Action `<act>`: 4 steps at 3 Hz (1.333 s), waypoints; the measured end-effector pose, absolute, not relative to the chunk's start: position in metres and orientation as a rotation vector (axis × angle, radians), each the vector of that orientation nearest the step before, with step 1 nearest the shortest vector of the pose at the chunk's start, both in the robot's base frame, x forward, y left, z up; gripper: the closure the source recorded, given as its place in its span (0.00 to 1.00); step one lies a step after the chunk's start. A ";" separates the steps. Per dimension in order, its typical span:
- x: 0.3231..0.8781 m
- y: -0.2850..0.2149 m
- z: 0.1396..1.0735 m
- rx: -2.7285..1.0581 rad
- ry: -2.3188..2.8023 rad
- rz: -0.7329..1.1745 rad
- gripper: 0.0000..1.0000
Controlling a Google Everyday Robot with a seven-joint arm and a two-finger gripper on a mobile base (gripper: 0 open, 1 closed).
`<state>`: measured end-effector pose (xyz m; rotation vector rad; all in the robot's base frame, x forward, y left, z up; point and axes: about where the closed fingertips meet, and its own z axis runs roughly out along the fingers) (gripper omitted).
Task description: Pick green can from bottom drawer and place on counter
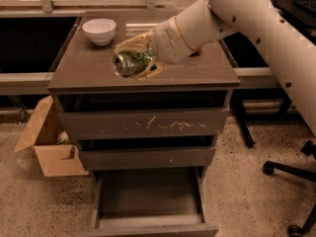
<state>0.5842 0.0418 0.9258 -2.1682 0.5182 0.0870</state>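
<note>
My gripper [132, 60] is shut on the green can [129, 63], which lies sideways in the fingers with its silver end facing the camera. The can hangs just above the front middle of the counter [84, 68]. The white arm reaches in from the upper right. The bottom drawer [148, 196] is pulled open below, and its flat floor holds nothing.
A white bowl [99, 30] stands at the back left of the counter. A red apple [196, 51] is mostly hidden behind the arm at the right. A cardboard box [47, 142] sits on the floor at the left. An office chair base [291, 181] stands at the right.
</note>
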 end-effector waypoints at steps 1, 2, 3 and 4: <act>0.584 0.042 0.926 -2.168 0.518 0.087 1.00; 0.611 0.048 0.926 -2.145 0.568 0.130 1.00; 0.648 0.054 0.921 -2.097 0.635 0.213 1.00; 0.679 0.056 0.913 -2.051 0.710 0.286 1.00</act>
